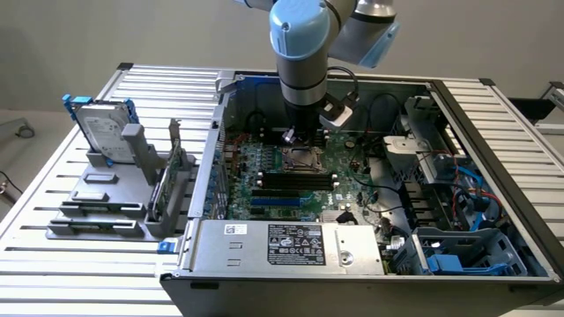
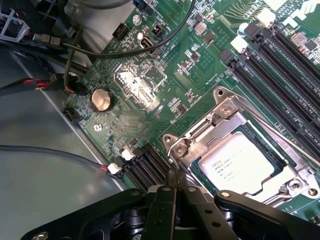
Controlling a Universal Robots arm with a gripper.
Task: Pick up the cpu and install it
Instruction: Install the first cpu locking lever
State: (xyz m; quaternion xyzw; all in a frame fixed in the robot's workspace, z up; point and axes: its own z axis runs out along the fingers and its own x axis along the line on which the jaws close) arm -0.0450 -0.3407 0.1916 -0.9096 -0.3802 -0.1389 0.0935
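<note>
- The arm (image 1: 304,72) is showing a smooth grey cylindrical body; light-blue rounded caps are covering its joints; a second blue-capped joint is sitting beside the first
- A black cable (image 1: 345,78) is looping out from the wrist section; a small white-and-black block is hanging at its side
- The gripper (image 2: 176,189) is appearing in matte black in the wrist view; broad angular linkage bars are spreading to either side; round silver screw heads are marking the pivots; two narrow black fingers (image 2: 171,181) are lying pressed flat together
</note>
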